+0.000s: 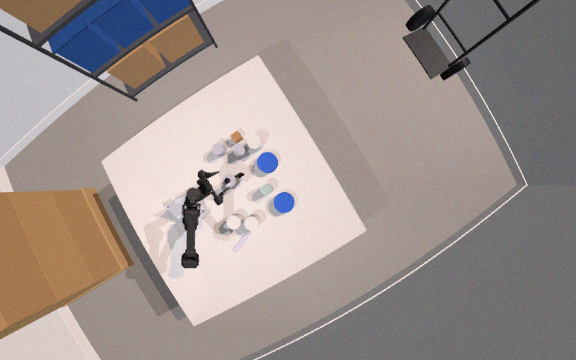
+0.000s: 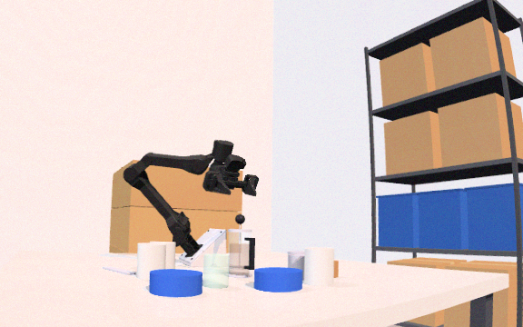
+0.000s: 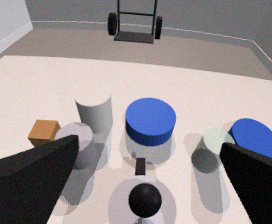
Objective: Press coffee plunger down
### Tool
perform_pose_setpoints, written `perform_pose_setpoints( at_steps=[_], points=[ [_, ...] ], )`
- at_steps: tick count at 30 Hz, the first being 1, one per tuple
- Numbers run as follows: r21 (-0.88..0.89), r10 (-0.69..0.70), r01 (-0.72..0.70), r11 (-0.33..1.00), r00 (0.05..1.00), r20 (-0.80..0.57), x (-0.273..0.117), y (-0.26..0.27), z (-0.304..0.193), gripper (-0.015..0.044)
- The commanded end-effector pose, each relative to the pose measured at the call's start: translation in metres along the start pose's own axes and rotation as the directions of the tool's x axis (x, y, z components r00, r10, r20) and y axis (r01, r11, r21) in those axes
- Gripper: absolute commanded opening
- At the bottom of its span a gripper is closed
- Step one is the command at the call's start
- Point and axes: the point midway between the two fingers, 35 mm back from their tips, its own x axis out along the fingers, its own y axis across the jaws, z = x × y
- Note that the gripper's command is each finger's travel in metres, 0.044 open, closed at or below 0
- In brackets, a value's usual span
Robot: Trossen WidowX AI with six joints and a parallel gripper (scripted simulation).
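The coffee press [image 1: 232,183] [image 2: 239,252] stands upright on the table [image 1: 293,125] [image 2: 334,302], its black handle [image 2: 251,254] [image 3: 140,167] on the side away from the arm. The plunger's black knob [image 2: 240,219] [image 3: 145,200] stands a short way above the lid [image 3: 118,207], with a little rod between. My gripper [image 1: 223,181] [image 2: 235,187] [image 3: 151,146] is open and empty, its fingers wide apart. It hangs above the knob without touching it. The filter inside the glass is too indistinct to place.
Beyond the press are two blue round containers [image 1: 267,162] [image 1: 284,202] and a pale green glass [image 1: 266,189] [image 2: 216,274] [image 3: 218,141]. Lilac cups [image 1: 218,149] [image 1: 239,149], a white cylinder [image 2: 319,266] [image 3: 94,112] and an orange block [image 1: 236,136] [image 3: 44,131] stand on one side, white cups [image 1: 233,222] [image 1: 251,223] on the other.
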Motion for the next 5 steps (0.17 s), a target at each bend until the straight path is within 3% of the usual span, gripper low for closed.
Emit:
perform_pose_setpoints(
  at_steps=[1,5],
  points=[
    [-0.004,-0.006,0.006,1.0,1.0,-0.006,-0.0071,-0.0022,0.0032,0.044],
    [-0.004,-0.006,0.006,1.0,1.0,-0.006,-0.0071,-0.0022,0.0032,0.044]
  ],
)
